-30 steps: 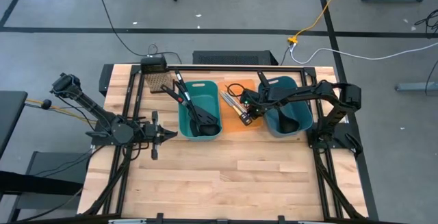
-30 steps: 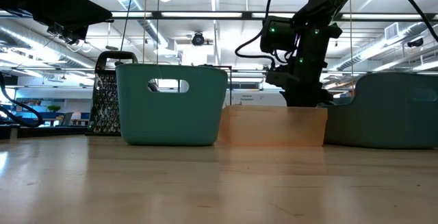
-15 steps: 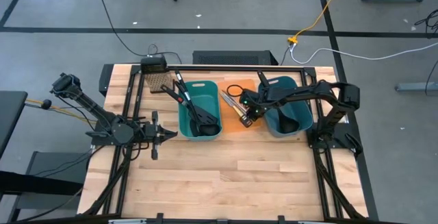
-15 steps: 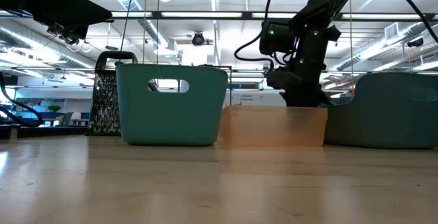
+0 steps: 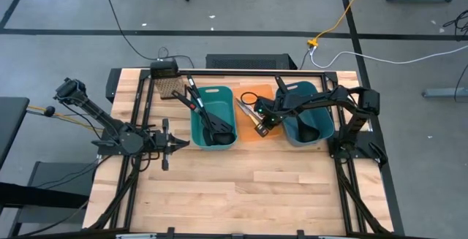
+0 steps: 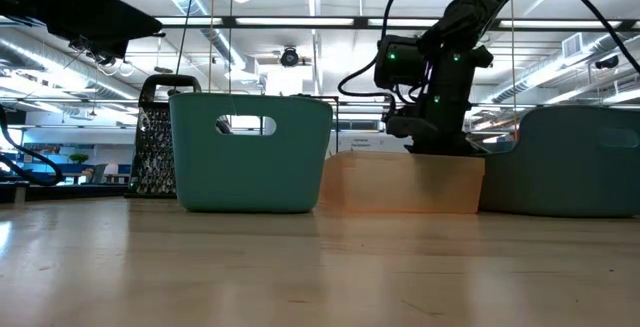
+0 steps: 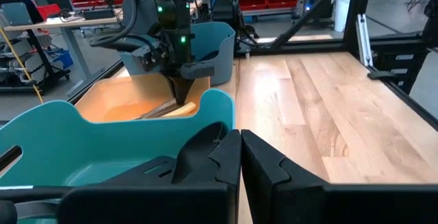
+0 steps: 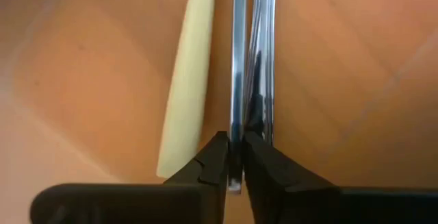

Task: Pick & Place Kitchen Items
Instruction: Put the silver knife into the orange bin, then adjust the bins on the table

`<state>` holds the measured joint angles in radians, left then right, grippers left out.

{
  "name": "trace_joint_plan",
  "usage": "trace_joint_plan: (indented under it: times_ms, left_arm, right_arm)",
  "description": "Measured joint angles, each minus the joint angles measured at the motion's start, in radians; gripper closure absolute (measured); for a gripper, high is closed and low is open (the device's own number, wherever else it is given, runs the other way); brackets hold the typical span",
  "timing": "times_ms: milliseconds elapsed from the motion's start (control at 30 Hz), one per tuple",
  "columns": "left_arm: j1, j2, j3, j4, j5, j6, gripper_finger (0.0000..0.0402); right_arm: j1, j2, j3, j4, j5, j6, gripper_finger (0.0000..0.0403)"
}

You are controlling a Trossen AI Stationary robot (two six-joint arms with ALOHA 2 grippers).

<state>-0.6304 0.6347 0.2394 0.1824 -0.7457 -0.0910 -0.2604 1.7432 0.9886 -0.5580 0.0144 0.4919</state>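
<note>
My right gripper (image 8: 235, 164) points down into the orange bin (image 5: 257, 131) and is opening over a slim silver table knife (image 8: 237, 80). A second silver knife (image 8: 263, 53) and a yellow-handled knife (image 8: 188, 94) lie beside it in the bin. The knives' far ends (image 5: 242, 104) reach the bin's far left corner. Black utensils (image 5: 208, 122) lie in the left teal bin (image 5: 227, 93), their handles leaning over its far left rim. My left gripper (image 5: 175, 144) waits shut to the left of that bin. My right gripper is about to pinch the silver table knife at its near end (image 8: 236, 138) between its two fingertips (image 8: 213, 161). The fingers come from above, pointing steeply down, one on each flat side. The knife runs away from the fingers, alongside the other silver knife in the orange bin.
A second teal bin (image 5: 322, 93) with a black ladle (image 5: 307, 131) stands right of the orange bin, under my right arm. A metal grater (image 5: 168, 87) stands at the far left. The near half of the wooden table (image 5: 241, 188) is bare.
My right gripper has sunk a little deeper into the orange bin toward the silver knife and rolled slightly at the wrist.
</note>
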Motion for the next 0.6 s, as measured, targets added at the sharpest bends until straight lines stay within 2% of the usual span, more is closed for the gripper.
trace_joint_plan:
  times_ms: [300,600]
  left_arm:
    - [0.0,0.0,0.0,-0.001,-0.001,0.0,0.0383]
    - [0.0,0.0,0.0,-0.001,-0.001,-0.001,0.0383]
  right_arm:
    - [0.005,-0.003,0.015,0.028,0.017,-0.037,0.0281]
    - [0.053,-0.003,0.139,0.007,0.13,-0.131,0.0269]
